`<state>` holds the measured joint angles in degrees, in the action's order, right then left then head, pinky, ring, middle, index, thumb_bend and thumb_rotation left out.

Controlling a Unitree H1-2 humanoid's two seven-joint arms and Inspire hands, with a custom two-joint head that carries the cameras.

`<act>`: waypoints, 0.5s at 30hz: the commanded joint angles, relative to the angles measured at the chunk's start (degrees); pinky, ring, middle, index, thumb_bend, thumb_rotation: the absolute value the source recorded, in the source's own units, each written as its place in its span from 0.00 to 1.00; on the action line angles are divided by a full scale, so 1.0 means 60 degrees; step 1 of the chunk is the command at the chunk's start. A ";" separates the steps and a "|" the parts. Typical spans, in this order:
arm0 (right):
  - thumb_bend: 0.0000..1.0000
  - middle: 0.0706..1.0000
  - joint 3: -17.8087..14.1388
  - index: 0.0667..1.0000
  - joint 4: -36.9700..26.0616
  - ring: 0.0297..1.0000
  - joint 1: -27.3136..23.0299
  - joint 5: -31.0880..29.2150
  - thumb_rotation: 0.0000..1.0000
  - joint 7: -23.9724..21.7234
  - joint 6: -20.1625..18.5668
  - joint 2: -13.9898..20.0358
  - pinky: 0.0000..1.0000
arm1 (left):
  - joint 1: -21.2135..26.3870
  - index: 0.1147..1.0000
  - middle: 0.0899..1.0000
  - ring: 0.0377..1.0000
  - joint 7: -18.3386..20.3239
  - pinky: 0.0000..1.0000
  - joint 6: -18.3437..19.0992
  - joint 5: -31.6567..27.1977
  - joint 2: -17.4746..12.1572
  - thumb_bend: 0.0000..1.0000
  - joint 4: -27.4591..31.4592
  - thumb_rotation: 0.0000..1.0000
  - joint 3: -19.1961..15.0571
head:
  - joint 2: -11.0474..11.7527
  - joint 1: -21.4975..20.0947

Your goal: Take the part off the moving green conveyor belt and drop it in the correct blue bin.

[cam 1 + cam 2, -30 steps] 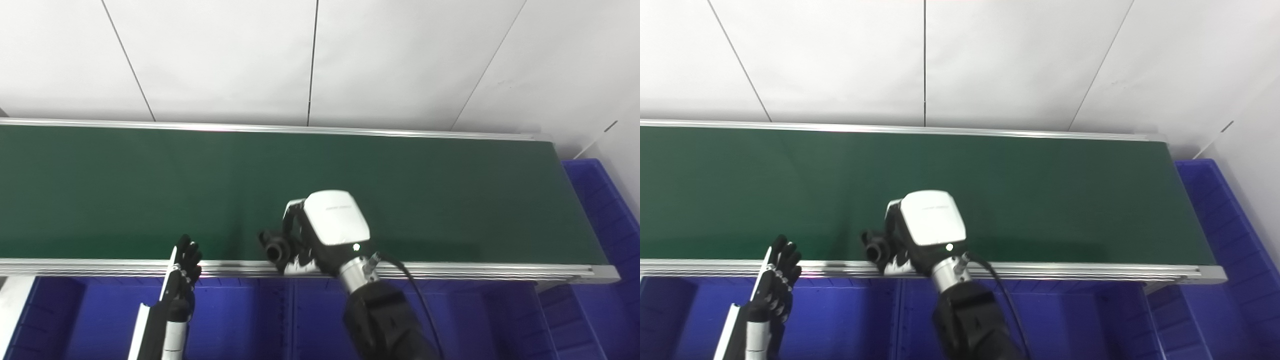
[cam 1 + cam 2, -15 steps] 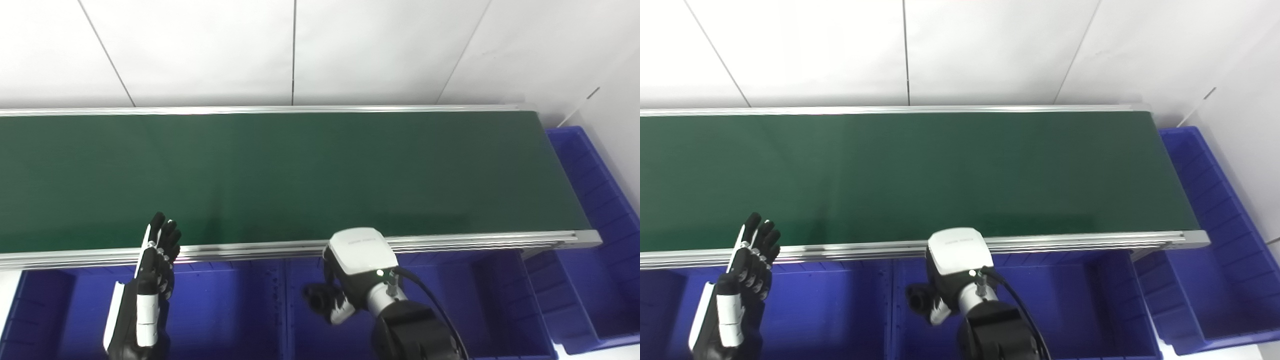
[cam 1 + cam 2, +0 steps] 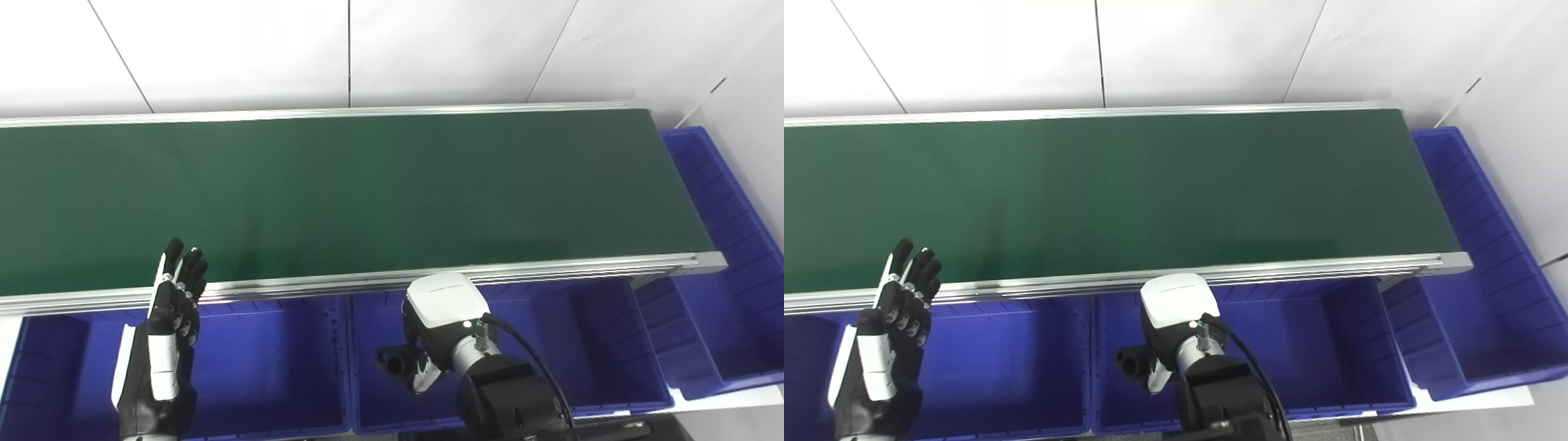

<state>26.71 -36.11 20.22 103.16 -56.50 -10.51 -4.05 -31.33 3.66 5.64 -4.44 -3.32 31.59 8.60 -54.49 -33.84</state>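
Observation:
My right hand (image 3: 429, 334) hangs over the middle blue bin (image 3: 551, 343), just in front of the conveyor's near rail. It is shut on a small black part (image 3: 397, 363) with a round hole, which sticks out to the left of the hand, also seen in the right eye view (image 3: 1133, 362). The green conveyor belt (image 3: 343, 184) carries nothing that I can see. My left hand (image 3: 174, 300) is raised upright over the left blue bin (image 3: 269, 373), fingers straight and apart, holding nothing.
A row of blue bins runs along the front of the belt, with dividers between them. Another blue bin (image 3: 729, 202) stands at the belt's right end. A white wall lies behind the belt.
The camera has tilted down. My right hand has pulled back from the belt's near edge to over the middle bin, still holding the black part. The left hand stays raised.

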 commanded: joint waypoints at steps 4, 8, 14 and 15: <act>0.65 0.33 0.0277 0.49 0.0024 0.24 0.0200 0.0348 0.22 0.0184 0.0633 -0.0551 0.18 | 0.0048 1.00 0.95 0.95 0.0080 0.98 0.0076 0.0090 -0.0016 0.69 0.0466 1.00 0.0043 | 0.0032 0.0261; 0.95 0.54 0.0235 0.64 -0.0141 0.44 0.0383 0.0370 0.50 0.0284 0.0751 -0.0431 0.38 | 0.0033 1.00 0.95 0.95 0.0070 0.98 0.0080 0.0131 0.0040 0.70 0.0496 1.00 0.0103 | 0.0023 0.0433; 1.00 0.71 0.0066 0.72 -0.0652 0.62 0.0667 0.0296 0.73 0.0007 0.0957 -0.0489 0.50 | -0.0051 1.00 0.95 0.96 0.0050 0.99 -0.0031 0.0398 0.0144 0.72 0.0487 1.00 0.0270 | 0.0254 0.0869; 1.00 0.71 0.0036 0.72 -0.0750 0.62 0.0718 0.0314 0.77 -0.0044 0.1033 -0.0534 0.49 | -0.0070 1.00 0.95 0.95 0.0051 0.99 -0.0080 0.0433 0.0147 0.72 0.0484 1.00 0.0300 | 0.0254 0.0869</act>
<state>25.11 -37.64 22.83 105.07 -56.49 -7.54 -4.98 -31.37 3.65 6.62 -2.48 -2.69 32.88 10.02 -53.00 -28.65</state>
